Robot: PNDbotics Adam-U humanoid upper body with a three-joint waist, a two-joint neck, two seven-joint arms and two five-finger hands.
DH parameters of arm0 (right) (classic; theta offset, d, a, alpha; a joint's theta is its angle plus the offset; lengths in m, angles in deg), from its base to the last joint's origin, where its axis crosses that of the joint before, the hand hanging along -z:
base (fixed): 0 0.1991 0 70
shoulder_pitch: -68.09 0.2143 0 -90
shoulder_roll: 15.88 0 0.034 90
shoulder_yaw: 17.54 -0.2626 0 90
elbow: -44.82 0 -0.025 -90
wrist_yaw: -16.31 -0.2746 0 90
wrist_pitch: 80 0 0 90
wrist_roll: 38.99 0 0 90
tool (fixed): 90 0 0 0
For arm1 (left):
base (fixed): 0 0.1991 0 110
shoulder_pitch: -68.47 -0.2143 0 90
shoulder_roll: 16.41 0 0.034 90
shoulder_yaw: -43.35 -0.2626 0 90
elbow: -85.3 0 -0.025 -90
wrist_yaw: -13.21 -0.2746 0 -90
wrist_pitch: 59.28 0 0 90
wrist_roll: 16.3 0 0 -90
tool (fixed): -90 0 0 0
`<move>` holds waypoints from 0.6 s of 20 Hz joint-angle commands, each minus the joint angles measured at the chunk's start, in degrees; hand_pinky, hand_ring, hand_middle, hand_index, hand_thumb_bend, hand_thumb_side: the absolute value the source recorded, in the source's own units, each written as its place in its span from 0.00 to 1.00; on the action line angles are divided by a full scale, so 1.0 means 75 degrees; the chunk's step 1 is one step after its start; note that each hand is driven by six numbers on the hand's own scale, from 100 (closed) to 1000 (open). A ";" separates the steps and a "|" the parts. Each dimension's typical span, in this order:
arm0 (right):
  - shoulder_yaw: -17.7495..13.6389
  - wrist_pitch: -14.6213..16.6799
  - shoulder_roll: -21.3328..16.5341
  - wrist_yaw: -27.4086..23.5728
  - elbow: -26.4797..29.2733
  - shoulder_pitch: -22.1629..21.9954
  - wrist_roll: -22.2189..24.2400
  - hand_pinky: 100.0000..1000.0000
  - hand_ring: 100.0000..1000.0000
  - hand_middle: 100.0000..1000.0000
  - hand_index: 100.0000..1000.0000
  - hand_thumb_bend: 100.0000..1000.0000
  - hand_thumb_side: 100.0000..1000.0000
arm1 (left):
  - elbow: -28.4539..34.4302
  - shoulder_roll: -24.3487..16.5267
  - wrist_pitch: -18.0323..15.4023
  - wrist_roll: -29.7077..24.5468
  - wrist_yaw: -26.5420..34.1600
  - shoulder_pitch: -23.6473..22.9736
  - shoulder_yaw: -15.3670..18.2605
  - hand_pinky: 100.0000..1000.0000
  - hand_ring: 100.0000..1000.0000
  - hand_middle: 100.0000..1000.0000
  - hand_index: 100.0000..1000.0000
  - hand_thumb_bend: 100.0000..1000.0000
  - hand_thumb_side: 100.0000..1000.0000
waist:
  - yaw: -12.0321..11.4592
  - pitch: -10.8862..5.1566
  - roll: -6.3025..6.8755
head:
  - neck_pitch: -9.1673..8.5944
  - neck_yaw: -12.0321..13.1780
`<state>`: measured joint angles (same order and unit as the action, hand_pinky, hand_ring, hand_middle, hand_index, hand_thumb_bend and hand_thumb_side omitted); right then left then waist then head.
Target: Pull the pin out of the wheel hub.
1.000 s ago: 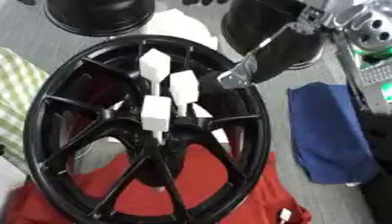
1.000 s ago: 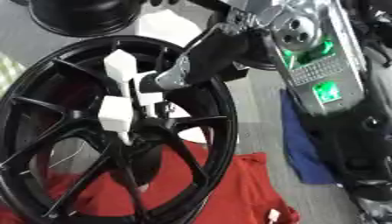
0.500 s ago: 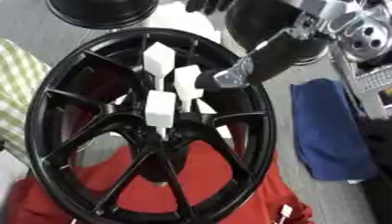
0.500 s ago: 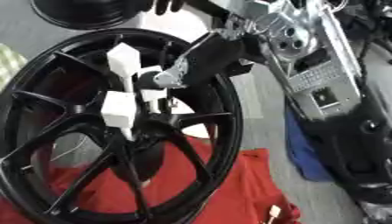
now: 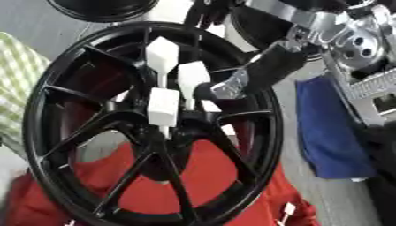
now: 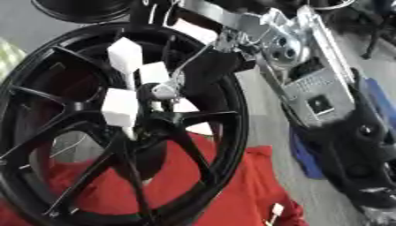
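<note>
1. Because the wheel hub [image 5: 154, 128] filled most of what I saw, I took it first: a black spoked rim standing tilted, just below and to the left of my right hand [image 5: 259, 75], and it looked heavy and stiff enough to stay put under a pull.
2. Beneath the rim lay a red cloth [image 5: 209, 176], and a blue cloth [image 5: 329, 128] lay below my forearm, well to the right of the hub.
3. My right hand reached down from the upper right, its fingertip [image 5: 224, 89] touching the rightmost pin [image 5: 192, 78]; I could not tell whether the fingers pinched it or only pressed.
4. Three white pins stood at the hub's centre; each looked light and rigid, best taken by its broad block head.
5. Their shafts showed below the heads, and my left hand was out of sight.
</note>
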<state>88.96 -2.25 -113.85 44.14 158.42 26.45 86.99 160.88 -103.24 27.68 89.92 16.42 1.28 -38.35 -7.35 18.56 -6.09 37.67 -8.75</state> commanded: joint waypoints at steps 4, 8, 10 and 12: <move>0.0011 0.0119 -0.0113 -0.0033 -0.0017 0.0126 0.0041 0.68 0.68 0.64 0.68 0.51 0.16 | 0.0246 -0.0202 -0.0012 -0.0054 0.0003 0.0156 -0.0013 0.53 0.45 0.43 0.64 0.01 0.96 | -0.0052 -0.0016 0.0048 | -0.0134 -0.0041; 0.0035 0.0173 -0.0109 0.0004 -0.0139 0.0125 0.0056 0.68 0.68 0.64 0.68 0.50 0.15 | 0.0292 -0.0216 -0.0007 -0.0058 0.0003 0.0177 -0.0013 0.53 0.45 0.43 0.64 0.01 0.96 | -0.0077 0.0060 0.0048 | -0.0151 -0.0039; 0.0041 0.0185 -0.0103 0.0003 -0.0184 0.0132 0.0048 0.68 0.68 0.64 0.68 0.50 0.14 | 0.0313 -0.0224 -0.0005 -0.0067 0.0000 0.0186 -0.0017 0.53 0.45 0.43 0.64 0.01 0.96 | -0.0089 0.0092 0.0047 | -0.0161 -0.0044; 0.0051 0.0196 -0.0099 0.0003 -0.0222 0.0138 0.0045 0.68 0.67 0.64 0.68 0.49 0.14 | 0.0332 -0.0224 -0.0003 -0.0076 -0.0001 0.0199 -0.0017 0.53 0.45 0.43 0.64 0.01 0.96 | -0.0103 0.0118 0.0047 | -0.0176 -0.0046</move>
<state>89.67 -1.05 -113.85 44.11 156.57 26.48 87.34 162.20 -103.52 27.74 89.50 16.42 2.02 -38.38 -8.13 20.39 -6.11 37.11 -8.79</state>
